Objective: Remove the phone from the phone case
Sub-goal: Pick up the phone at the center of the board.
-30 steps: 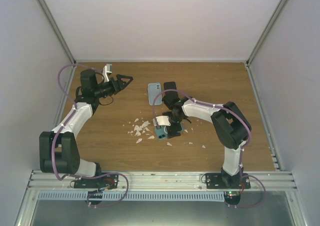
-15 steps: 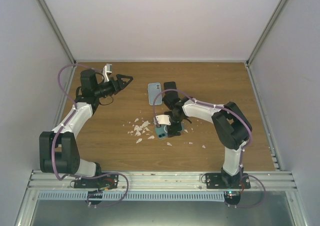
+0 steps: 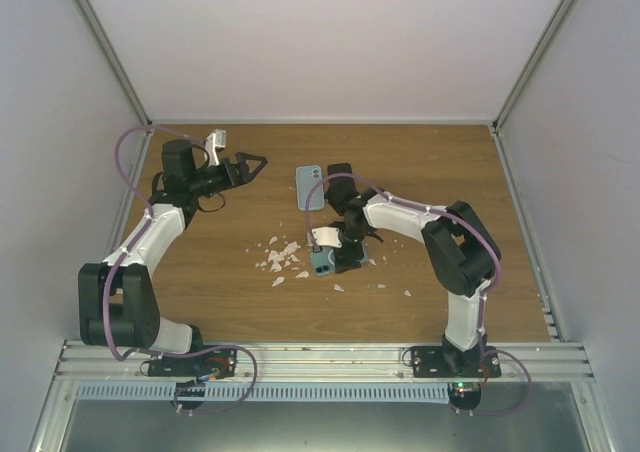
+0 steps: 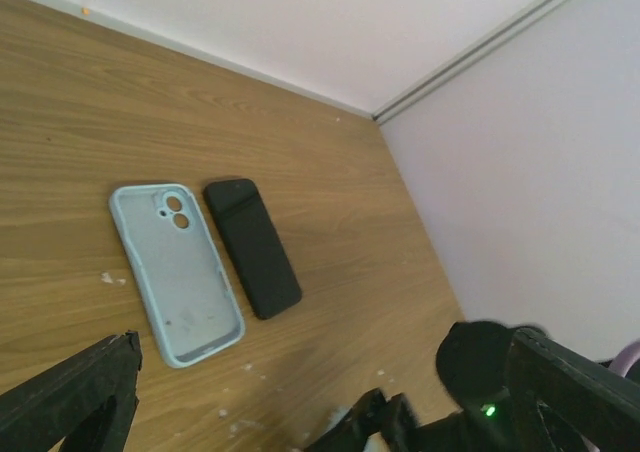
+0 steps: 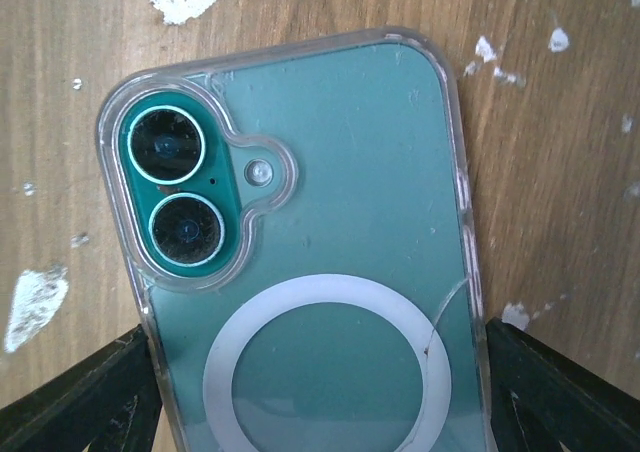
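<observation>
A teal phone in a clear case (image 5: pixel 310 272) with a white ring on its back lies back-up on the wood table; it also shows in the top view (image 3: pixel 322 263). My right gripper (image 5: pixel 320 412) is shut on the cased phone, with one finger (image 5: pixel 90 392) on each long edge. A crack runs through the clear case near the ring. My left gripper (image 3: pixel 250 162) is open and empty, raised at the far left, well away from the phone. Its fingers (image 4: pixel 70 402) frame the left wrist view.
An empty light blue case (image 4: pixel 175 272) and a black phone (image 4: pixel 252 247) lie side by side at the back middle of the table (image 3: pixel 440 162). White flakes (image 3: pixel 280 257) are scattered left of the cased phone. Enclosure walls stand on three sides.
My right wrist has barely moved, and the cased phone is in nearly the same spot. The left arm has barely moved.
</observation>
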Controlling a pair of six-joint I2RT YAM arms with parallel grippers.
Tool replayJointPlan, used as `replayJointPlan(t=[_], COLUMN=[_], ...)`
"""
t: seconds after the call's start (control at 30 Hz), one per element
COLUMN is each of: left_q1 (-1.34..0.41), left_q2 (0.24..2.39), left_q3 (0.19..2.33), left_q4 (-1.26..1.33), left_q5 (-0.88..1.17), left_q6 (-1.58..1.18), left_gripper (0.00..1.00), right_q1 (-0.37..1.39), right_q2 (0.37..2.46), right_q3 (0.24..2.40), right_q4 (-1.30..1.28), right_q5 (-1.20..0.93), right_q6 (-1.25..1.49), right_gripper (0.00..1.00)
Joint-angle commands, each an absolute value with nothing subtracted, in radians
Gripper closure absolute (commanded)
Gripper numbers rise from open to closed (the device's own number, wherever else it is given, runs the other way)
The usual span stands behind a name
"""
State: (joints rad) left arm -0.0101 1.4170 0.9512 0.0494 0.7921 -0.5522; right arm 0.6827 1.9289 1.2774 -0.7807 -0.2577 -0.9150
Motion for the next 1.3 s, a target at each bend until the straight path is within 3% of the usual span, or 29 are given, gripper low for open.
replayJointPlan(t=[0.0, 0.17, 0.4, 0.57, 0.7, 1.27], left_q1=[-0.004, -0.004, -0.003, -0.036, -0.177, -0.472], left_q2=[1.376, 1.294, 1.163, 1.098, 1.035, 1.031], left_q3=[1.007, 0.991, 0.93, 0.855, 0.79, 0.733], left_q4=[-0.02, -0.057, -0.176, -0.442, -0.63, -0.424], left_q5=[0.767, 0.774, 0.94, 1.147, 1.05, 0.835], left_q6=[-0.33, -0.114, 0.291, 0.838, 1.228, 1.472], left_gripper=[0.01, 0.01, 0.01, 0.05, 0.09, 0.19], right_q1=[0.645, 0.6, 0.531, 0.5, 0.499, 0.573], right_q2=[1.953, 1.964, 1.995, 2.007, 2.003, 1.952], right_q3=[1.331, 1.363, 1.436, 1.48, 1.497, 1.572], right_q4=[-0.905, -0.954, -1.034, -1.086, -1.121, -1.247], right_q5=[-0.382, -0.495, -0.664, -0.766, -0.815, -0.93], right_q6=[-0.858, -0.835, -0.815, -0.818, -0.825, -0.844], right_gripper=[0.41, 0.43, 0.44, 0.44, 0.44, 0.45])
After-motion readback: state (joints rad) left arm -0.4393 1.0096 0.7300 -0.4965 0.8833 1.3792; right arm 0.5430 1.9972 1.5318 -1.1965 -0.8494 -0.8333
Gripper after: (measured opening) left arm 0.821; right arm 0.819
